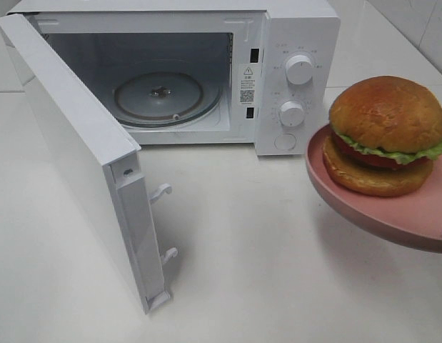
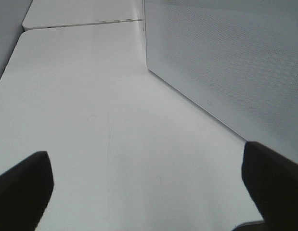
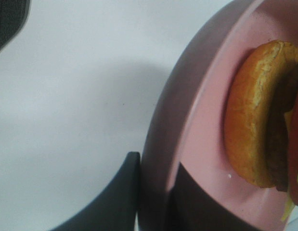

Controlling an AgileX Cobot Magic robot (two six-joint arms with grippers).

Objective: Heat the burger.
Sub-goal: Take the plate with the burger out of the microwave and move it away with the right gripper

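Gripping pink plate [image 3: 197, 110] — burger [image 1: 387, 132] aboard, microwave [image 1: 206, 71] open

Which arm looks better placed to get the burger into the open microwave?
The right one, I'd say. Its gripper is shut on the rim of the pink plate carrying the burger, lifted beside the microwave. The left gripper is open and empty, over the table by the door.
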